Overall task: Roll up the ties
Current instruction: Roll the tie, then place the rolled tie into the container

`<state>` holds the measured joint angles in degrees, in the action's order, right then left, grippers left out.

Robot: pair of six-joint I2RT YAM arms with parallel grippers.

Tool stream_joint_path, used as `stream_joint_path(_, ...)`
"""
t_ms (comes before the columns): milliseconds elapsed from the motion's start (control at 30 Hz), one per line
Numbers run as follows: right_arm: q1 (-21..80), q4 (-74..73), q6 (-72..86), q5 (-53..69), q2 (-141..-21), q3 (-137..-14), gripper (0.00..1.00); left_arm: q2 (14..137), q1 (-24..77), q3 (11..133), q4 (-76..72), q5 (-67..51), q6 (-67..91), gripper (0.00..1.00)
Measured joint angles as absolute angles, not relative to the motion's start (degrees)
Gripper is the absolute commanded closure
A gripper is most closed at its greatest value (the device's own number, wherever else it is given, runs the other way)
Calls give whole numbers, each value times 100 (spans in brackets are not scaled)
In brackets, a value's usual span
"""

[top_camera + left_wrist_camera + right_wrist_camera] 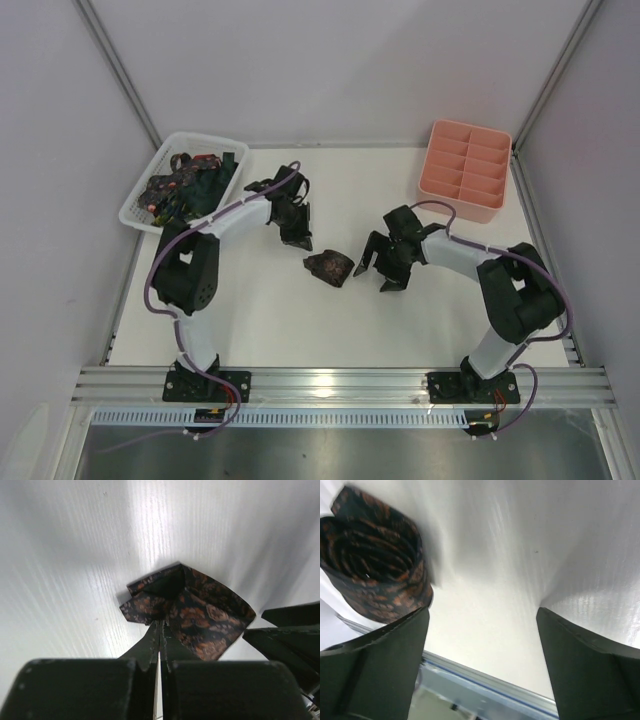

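Centrally, rolled tie [329,267], just beside splayed right claw [377,274], clenched empty left claw [299,242] opposite

Cloth tie [329,268], matt white table [300,325]

right gripper [482,614]: jaws held wide apart, nothing gripped | rolled tie [372,562]: laid on table [520,540], seen just beside one finger [395,640]
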<state>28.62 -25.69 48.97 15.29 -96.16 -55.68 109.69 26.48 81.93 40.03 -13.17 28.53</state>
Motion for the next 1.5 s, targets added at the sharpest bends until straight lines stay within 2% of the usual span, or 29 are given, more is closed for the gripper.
stream_joint_path(33,2858,-2541,4816,1584,-9555,-5511,0,10864,2648,8156,3994,-1313,2853,99)
stream_joint_path(300,2731,-1422,4619,2394,-9177,-4698,0,10121,2657,7686,3509,-2056,3020,100)
stream_joint_path(533,2687,-143,4799,3118,-9260,-4491,0,10414,2689,7426,3332,-2788,3100,100)
stream_joint_path(800,2694,1105,5450,3538,-9826,-4392,0,10897,2689,7559,3297,-2910,3039,100)
stream_joint_path(1500,3109,1741,6626,3441,-10385,-4532,2,11146,2541,7714,3374,-2910,2718,100)
